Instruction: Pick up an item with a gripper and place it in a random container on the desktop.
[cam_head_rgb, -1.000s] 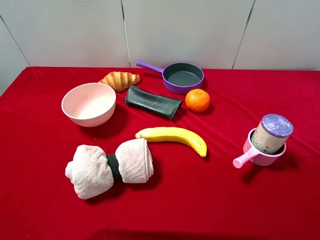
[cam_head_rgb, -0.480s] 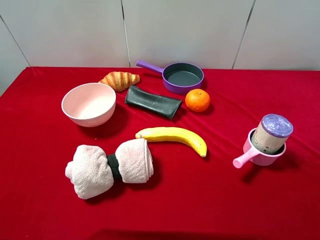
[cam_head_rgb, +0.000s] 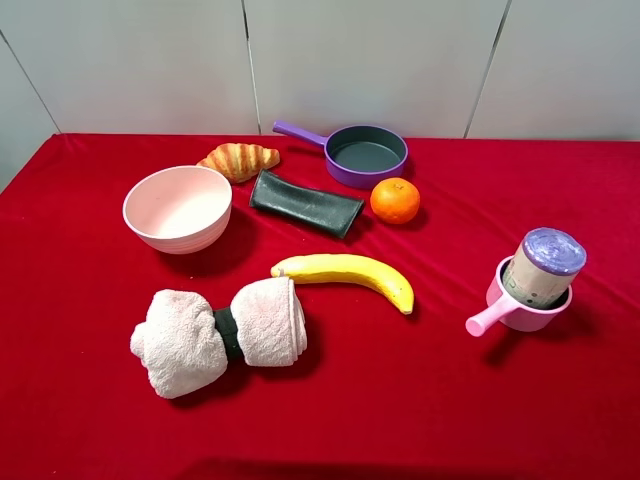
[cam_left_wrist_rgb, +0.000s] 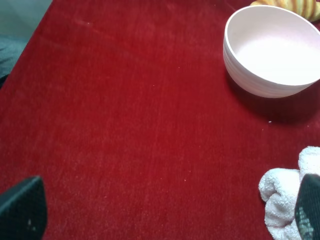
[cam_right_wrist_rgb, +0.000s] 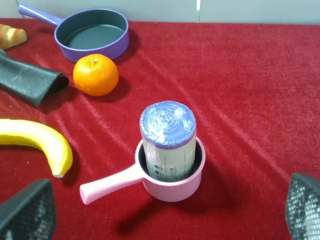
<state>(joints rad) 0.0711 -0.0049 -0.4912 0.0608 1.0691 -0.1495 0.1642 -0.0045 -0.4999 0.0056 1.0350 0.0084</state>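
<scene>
— While the red velvety cloth of the desktop (cam_head_rgb: 520, 400) lies flat across the table, where's our beige cylindrical canister with the purple-lilac lid (cam_head_rgb: 543, 265)?

— Standing upright inside the small pink saucepan with the dark grey inside (cam_head_rgb: 527, 312), over on the right side of the high view. Its lid rises well above the pan's rim, and the short pink handle points toward the near edge and the middle of the table.

— And the claws?

— Neither arm shows from the high camera. On the right wrist view the right black mechanical claw (cam_right_wrist_rgb: 162, 220) has its two fingertips (cam_right_wrist_rgb: 27, 212) spread wide at the frame's corners, holding nothing, with the canister and saucepan sitting clear between them, untouched.

— The left one?

— Same story: the left black mechanical claw (cam_left_wrist_rgb: 165, 212) is spread apart over bare red cloth, gripping nothing, a pale pink ribbed bowl (cam_left_wrist_rgb: 275, 50) ahead and a rolled pinkish-white towel (cam_left_wrist_rgb: 285, 205) by one fingertip.

— Anything else out there?

— A yellow banana (cam_head_rgb: 350, 275) mid-table, a round orange (cam_head_rgb: 395, 200) just beside a dark green folded pouch (cam_head_rgb: 305, 203), a purple frying pan (cam_head_rgb: 365, 153) behind, and a golden croissant (cam_head_rgb: 238, 159) near the bowl.
</scene>
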